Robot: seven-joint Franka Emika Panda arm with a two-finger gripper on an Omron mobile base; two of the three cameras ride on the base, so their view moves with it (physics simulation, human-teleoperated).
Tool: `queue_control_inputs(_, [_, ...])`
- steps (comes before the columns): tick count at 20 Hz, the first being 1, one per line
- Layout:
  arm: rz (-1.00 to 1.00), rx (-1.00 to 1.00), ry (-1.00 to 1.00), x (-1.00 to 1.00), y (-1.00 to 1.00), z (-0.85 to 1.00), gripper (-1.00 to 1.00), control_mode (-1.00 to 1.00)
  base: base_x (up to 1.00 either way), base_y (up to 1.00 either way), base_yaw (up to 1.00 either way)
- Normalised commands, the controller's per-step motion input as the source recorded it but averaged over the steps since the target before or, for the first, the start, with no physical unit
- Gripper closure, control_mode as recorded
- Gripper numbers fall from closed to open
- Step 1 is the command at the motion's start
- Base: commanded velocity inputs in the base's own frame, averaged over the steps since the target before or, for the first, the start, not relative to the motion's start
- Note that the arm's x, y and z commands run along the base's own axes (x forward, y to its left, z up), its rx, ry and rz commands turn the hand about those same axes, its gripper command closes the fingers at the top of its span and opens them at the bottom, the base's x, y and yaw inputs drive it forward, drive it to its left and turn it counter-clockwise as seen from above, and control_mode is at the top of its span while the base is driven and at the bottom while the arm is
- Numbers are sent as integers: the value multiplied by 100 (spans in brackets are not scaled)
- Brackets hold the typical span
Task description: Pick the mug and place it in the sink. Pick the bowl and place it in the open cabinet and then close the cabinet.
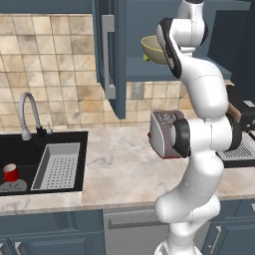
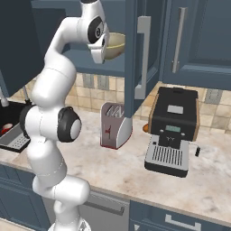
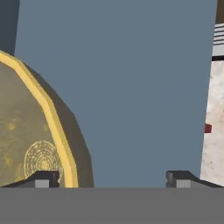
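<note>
The hand (image 3: 113, 177) is seen with its two dark fingertips (image 3: 43, 178) spread wide apart and nothing clamped between them. One fingertip is placed over the speckled inside of the bowl (image 3: 26, 131), just within its yellow rim, while the other is seen against the flat blue shelf floor of the cabinet (image 3: 140, 78); whether the first fingertip touches the bowl cannot be told. In the left base view the bowl (image 1: 152, 49) is seen resting on the shelf inside the open cabinet (image 1: 110, 55), partly hidden behind the arm's wrist. The same is shown in the right base view, where the bowl (image 2: 113, 45) sits just beside the wrist and the cabinet door (image 2: 142, 54) stands swung out towards the camera, its long silver handle upright.

Below the cabinet, a toaster (image 1: 160, 130) is placed on the marble bench (image 1: 119, 164), and a black coffee machine (image 2: 173, 131) is set near it to the right. Further left, the sink (image 1: 30, 139) is let into the bench, with a grey perforated tray (image 1: 59, 166) inside it and a curved faucet (image 1: 29, 112) behind. The mug (image 1: 11, 173) is seen in the basin, well apart from the hand.
</note>
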Motion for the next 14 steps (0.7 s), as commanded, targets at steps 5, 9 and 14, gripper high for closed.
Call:
queue_control_inputs(5, [0, 0, -9, -5, -12, 12, -100, -100, 0, 0, 0])
queue_control_inputs(9, [0, 0, -16, -16, -11, 20, -100, -100, 0, 0, 0])
queue_control_inputs(14, [0, 0, -17, -56, -4, 10, -100, -100, 0, 0, 0])
